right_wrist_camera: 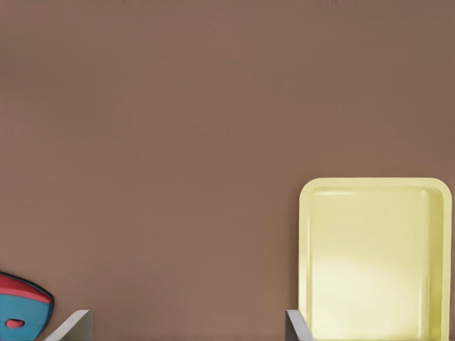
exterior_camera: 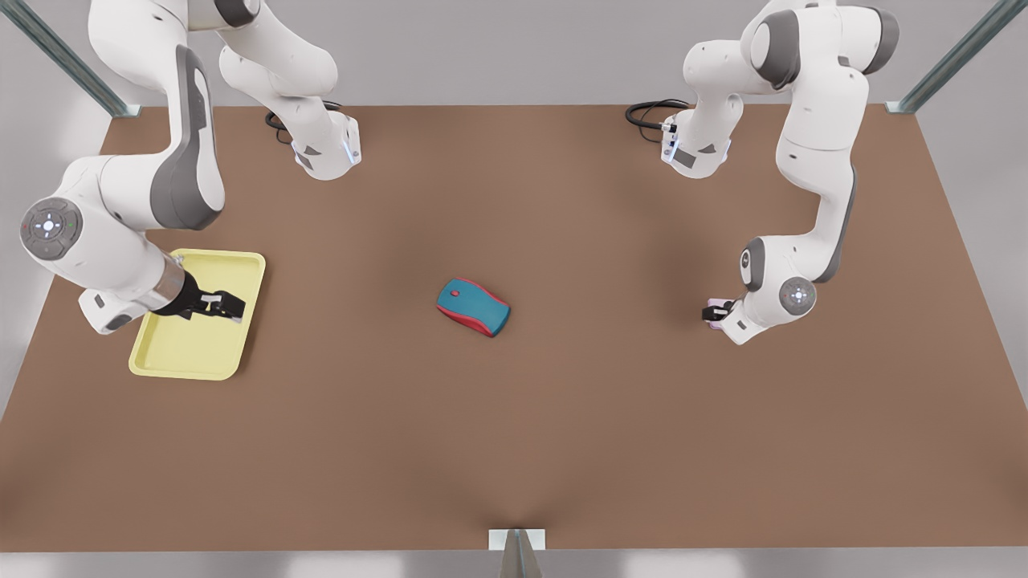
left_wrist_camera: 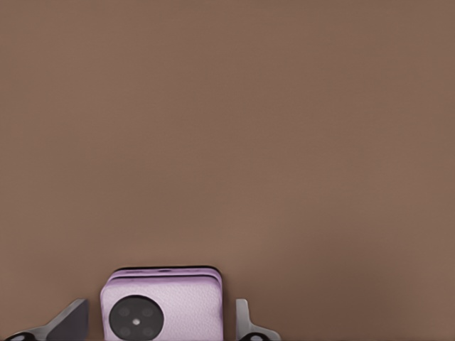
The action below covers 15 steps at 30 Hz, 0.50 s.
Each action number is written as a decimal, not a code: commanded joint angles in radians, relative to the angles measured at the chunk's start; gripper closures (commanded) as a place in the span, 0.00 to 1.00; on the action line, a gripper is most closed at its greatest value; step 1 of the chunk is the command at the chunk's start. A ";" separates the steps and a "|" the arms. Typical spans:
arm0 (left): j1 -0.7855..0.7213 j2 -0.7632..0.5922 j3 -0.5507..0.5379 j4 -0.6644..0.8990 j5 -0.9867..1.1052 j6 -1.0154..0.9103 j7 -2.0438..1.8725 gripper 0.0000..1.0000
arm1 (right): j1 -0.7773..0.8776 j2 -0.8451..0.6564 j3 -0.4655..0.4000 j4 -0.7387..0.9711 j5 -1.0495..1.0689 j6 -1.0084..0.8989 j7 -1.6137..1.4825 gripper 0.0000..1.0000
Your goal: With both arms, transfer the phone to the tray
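Pink phone (left_wrist_camera: 161, 307) lies flat on the brown table (exterior_camera: 562, 417) between the left gripper's (left_wrist_camera: 162, 323) open fingers, far from the yellow tray (exterior_camera: 241, 269) beside the open right gripper (exterior_camera: 218, 306); centre it, then close squarely.

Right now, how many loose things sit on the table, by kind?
Phone: 1, pink, between the left tool's fingers
Mouse: 1, teal and red
Tray: 1, yellow, beside the right tool
Total: 3

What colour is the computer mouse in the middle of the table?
The mouse is teal with red trim and a red wheel, clearest in the front view.
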 commanded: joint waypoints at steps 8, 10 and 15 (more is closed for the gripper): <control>0.000 0.008 -0.001 0.001 0.001 0.009 -0.001 0.00 | 0.000 0.001 -0.001 0.001 0.000 -0.006 -0.007 0.00; 0.000 0.007 0.000 0.001 0.001 -0.001 -0.001 0.00 | 0.000 0.006 -0.001 0.017 -0.003 -0.002 -0.003 0.00; 0.000 -0.001 0.000 -0.011 0.001 -0.008 -0.001 0.00 | 0.002 0.006 0.004 0.032 0.003 0.000 -0.007 0.00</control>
